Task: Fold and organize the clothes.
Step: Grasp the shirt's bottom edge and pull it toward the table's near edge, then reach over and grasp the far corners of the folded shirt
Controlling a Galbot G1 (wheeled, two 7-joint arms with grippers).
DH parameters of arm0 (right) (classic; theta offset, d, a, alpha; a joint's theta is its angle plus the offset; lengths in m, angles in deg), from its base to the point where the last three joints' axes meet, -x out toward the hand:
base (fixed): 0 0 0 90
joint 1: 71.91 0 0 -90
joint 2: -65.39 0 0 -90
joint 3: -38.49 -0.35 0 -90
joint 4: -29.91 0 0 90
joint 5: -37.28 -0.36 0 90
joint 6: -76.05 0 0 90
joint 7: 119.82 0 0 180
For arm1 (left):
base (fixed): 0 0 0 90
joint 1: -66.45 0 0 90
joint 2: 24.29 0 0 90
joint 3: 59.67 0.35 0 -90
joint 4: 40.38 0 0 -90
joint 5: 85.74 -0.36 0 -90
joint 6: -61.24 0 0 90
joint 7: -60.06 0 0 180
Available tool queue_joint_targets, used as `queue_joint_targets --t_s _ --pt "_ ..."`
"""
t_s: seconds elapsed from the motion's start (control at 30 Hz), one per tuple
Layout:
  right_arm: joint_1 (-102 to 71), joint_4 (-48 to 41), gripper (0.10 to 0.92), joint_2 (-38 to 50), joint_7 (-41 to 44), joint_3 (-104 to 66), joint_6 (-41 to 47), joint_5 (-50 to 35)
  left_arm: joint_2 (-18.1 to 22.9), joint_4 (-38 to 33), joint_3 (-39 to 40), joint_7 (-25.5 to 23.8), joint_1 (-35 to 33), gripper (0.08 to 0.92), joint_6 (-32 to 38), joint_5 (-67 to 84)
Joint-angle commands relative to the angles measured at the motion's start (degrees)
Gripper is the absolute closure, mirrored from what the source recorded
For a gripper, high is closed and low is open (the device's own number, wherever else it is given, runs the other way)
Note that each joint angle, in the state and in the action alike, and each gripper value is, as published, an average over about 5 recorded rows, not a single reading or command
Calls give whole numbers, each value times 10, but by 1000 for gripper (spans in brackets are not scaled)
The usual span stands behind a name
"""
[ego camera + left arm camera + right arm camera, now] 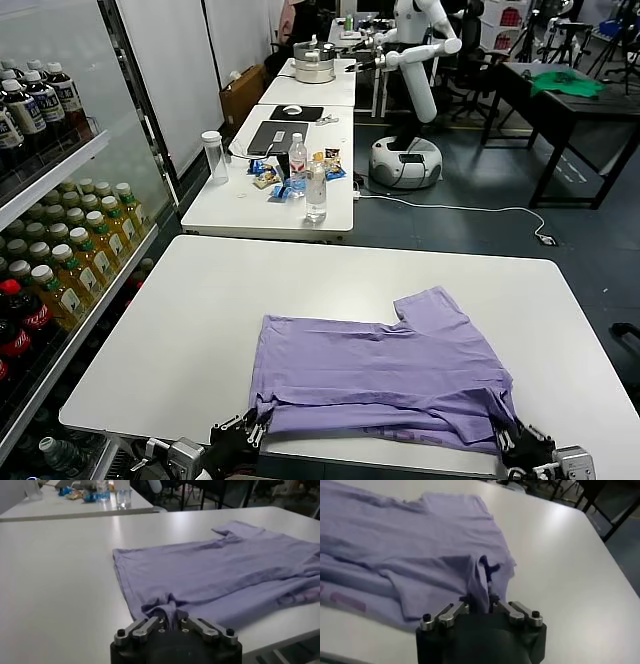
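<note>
Two-arm station with a lavender T-shirt (385, 365) lying folded across the near half of the white table (200, 320), its one visible sleeve pointing toward the far edge.

In the head view both pincers sit at the bottom margin, but appear nearly whole. The left pincer (250, 432) is at the shirt's near left corner, the right pincer (512, 438) at the near right corner. In neither wrist view are the fingertips themselves visible; they lie under bunched cloth.

Left wrist view: the left pincer (172, 624) has a small pucker of fabric gathered between its links. Whether it is clenched on that cloth or released cannot be told.

Right wrist view: the right pincer (481, 609) has a raised ridge of fabric standing between its links. Its grip likewise cannot be told.

A faint darker patch on the lower layer appears near the table edge in the right wrist view. The head view alone shows the bottle shelves (60, 240) at left; a second table (270, 190) with bottles beyond shows in the left wrist view too.
</note>
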Motion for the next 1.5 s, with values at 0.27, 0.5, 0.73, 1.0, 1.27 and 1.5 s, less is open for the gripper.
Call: queue_joint_targets --t_s 0.27,0.5,0.73,1.0,1.27,1.5 --pt "347 -185 272 29 -85 132 40 -101 17 134 51 63 249 376 5 95" --pt "518 -332 204 14 -100 255 46 -87 47 281 114 71 373 197 8 95" --pt "613 -455 203 -3 -93 313 46 -86 78 373 149 85 441 177 5 78" --pt "665 -527 203 -21 -71 347 47 -89 89 408 166 102 455 177 -1 56" --pt "662 -541 203 -25 -64 358 47 -89 88 391 174 103 432 177 -1 55" --pt "640 -524 328 -16 -63 356 47 -98 83 370 176 99 412 251 -1 69"
